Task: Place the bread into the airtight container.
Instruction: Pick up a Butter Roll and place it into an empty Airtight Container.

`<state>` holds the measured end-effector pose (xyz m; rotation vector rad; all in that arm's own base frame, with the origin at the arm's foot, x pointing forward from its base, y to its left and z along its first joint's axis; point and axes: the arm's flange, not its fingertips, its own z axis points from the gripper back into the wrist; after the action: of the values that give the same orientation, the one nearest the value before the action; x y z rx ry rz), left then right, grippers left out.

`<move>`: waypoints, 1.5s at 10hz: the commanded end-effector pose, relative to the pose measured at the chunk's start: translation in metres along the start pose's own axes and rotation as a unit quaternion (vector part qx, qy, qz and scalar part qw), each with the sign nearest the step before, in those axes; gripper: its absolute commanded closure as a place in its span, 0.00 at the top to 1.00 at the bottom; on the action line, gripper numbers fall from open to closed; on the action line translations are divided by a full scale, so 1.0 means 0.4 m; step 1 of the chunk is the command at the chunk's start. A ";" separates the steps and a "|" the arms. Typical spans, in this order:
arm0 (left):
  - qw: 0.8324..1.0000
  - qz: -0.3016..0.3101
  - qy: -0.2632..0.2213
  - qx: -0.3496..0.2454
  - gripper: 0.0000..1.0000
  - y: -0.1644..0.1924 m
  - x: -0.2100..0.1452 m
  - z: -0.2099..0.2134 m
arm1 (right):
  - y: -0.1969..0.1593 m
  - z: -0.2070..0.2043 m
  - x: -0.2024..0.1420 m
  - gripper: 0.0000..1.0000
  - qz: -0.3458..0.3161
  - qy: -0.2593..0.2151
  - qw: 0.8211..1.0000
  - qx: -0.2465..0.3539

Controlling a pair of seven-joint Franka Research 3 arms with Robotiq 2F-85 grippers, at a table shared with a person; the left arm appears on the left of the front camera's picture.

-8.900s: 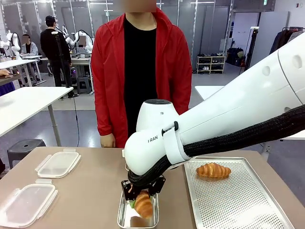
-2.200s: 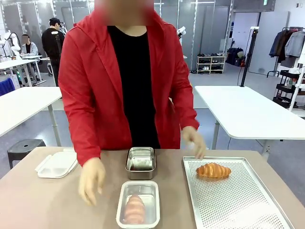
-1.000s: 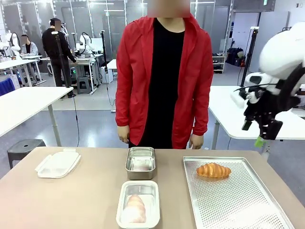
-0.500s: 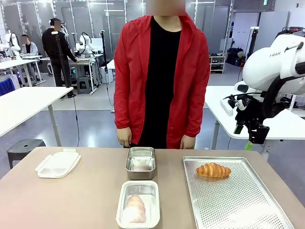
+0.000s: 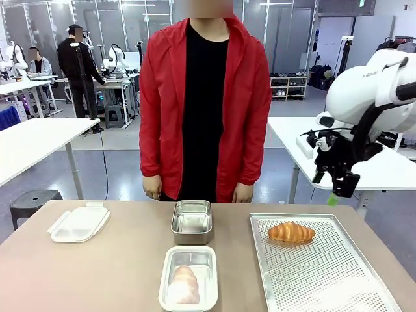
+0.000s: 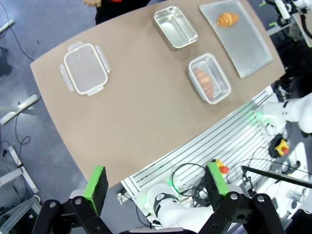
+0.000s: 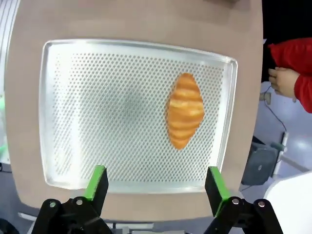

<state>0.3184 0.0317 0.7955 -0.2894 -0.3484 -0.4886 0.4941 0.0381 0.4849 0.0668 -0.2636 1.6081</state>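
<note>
I see left gripper (image 6: 155, 180) and right gripper (image 7: 155, 181) gaping empty, croissant (image 7: 185, 110) at one o'clock; right arm (image 5: 367, 91) lettering unreadable.

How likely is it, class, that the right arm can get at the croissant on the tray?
Probably yes: the right pincer hangs open above the tray, and nothing covers the croissant.
</note>
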 end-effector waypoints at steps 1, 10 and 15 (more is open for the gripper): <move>1.000 -0.005 0.001 -0.001 1.00 -0.002 -0.003 0.001 | -0.029 -0.087 0.013 1.00 0.010 -0.034 0.999 -0.029; 1.000 -0.005 0.001 -0.001 1.00 -0.002 -0.003 0.001 | -0.118 -0.370 -0.003 1.00 -0.052 0.021 0.998 0.020; 1.000 -0.005 0.001 -0.001 1.00 -0.002 -0.003 0.001 | -0.151 -0.467 0.008 0.95 -0.059 0.062 0.995 0.044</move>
<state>0.3184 0.0317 0.7955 -0.2894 -0.3484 -0.4885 0.5681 0.0791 0.3122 0.0602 -0.1279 1.5165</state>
